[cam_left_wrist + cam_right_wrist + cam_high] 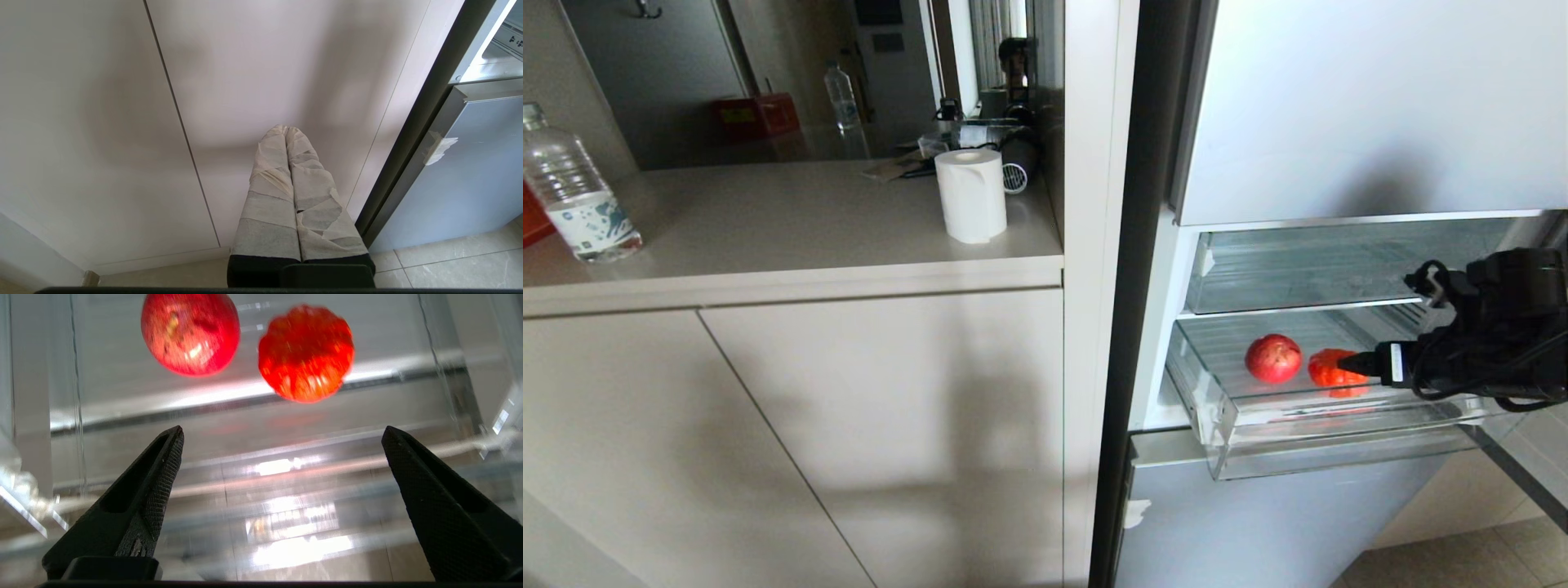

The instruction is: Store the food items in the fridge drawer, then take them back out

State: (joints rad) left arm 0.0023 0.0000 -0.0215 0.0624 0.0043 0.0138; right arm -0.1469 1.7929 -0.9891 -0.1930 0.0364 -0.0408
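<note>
The two fruits lie side by side, close but apart, on the ribbed base of the fridge drawer (1225, 412), which is pulled out under the upper clear drawer (1307, 261). The smooth red fruit (1273, 358) is on the left and the bumpy orange-red fruit (1331, 367) on the right. The right gripper (282, 435) is just beside the bumpy one, its black fingers (163, 457) spread wide and empty.

The step seems to be picking a fruit out. I would centre the jaws on one fruit only, come down over the front lip without hitting it, and close gently on the fruit's middle.

The left gripper (288, 130) is parked low before the cabinet door (102, 122), its taped fingers pressed together.
</note>
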